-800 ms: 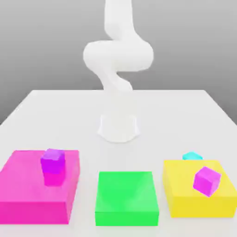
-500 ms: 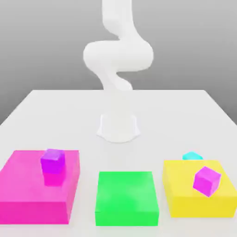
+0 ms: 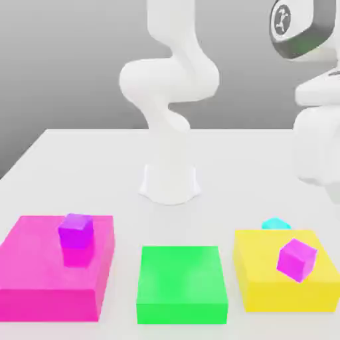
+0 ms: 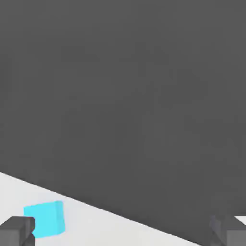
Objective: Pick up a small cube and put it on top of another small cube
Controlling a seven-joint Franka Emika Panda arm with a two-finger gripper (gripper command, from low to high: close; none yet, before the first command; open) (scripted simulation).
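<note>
The small cyan cube (image 3: 272, 224) rests on the white table just behind the yellow block, which hides most of it. In the hand view the same cyan cube (image 4: 44, 219) lies on the table close to one dark fingertip (image 4: 17, 231). My gripper (image 4: 122, 234) is open, its two fingers far apart with nothing between them. In the exterior view the arm's wrist and hand (image 3: 317, 133) hang high at the right, well above the cube.
Three flat blocks line the table's front: pink (image 3: 33, 279), green (image 3: 180, 285) and yellow (image 3: 262, 289). A purple cube (image 3: 75, 230) sits on the pink block and another purple cube (image 3: 296, 259) on the yellow one. The arm's base (image 3: 170, 182) stands mid-table.
The arm has swung so that its wrist and hand now show at the exterior view's upper right. The cubes and blocks have not moved.
</note>
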